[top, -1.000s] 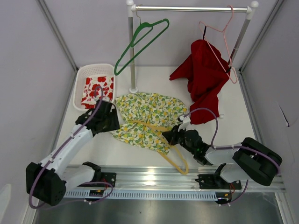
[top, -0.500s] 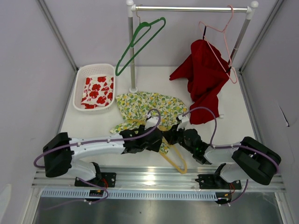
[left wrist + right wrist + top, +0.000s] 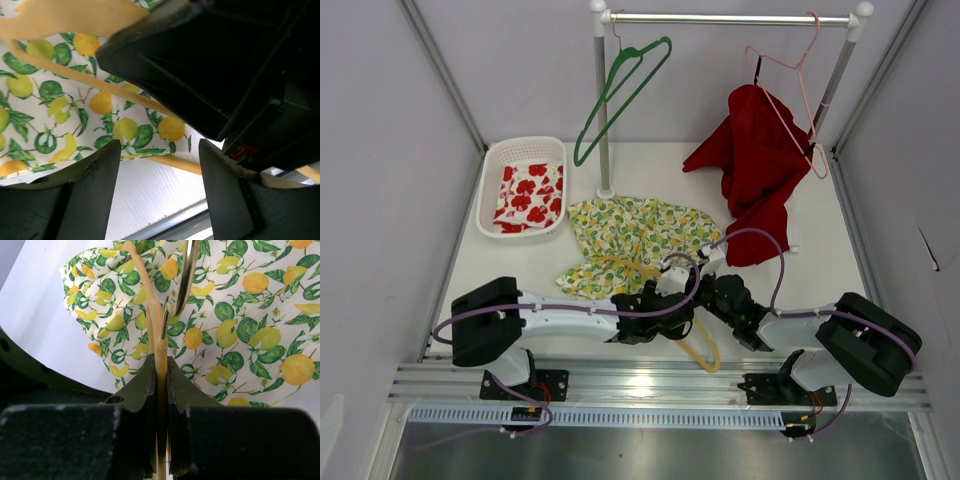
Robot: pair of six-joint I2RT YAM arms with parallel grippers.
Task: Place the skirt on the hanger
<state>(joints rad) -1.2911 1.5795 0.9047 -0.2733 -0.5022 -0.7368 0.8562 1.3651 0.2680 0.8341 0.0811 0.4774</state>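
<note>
The skirt (image 3: 638, 236), white with a lemon print, lies spread on the table in front of the rack pole. The yellow hanger (image 3: 706, 352) lies partly on its near edge. My right gripper (image 3: 706, 290) is shut on the hanger's neck (image 3: 161, 352), just below the metal hook (image 3: 188, 275), with the skirt (image 3: 245, 315) under it. My left gripper (image 3: 672, 318) is low over the near hem, right beside the right gripper. In the left wrist view its fingers (image 3: 95, 187) stand open over bare table. The skirt (image 3: 55, 100) and a hanger bar (image 3: 80, 76) lie just beyond.
A white basket (image 3: 525, 141) holding red-flowered cloth sits at the back left. On the rail (image 3: 730, 18) hang a green hanger (image 3: 620, 90) and a pink hanger carrying a red garment (image 3: 755, 165). The rack pole (image 3: 601, 110) stands behind the skirt. A metal rail runs along the table's near edge.
My left arm has swung from beside the basket across the front of the table to the right gripper. The skirt's near left edge has bunched up. The right gripper has kept its grip.
</note>
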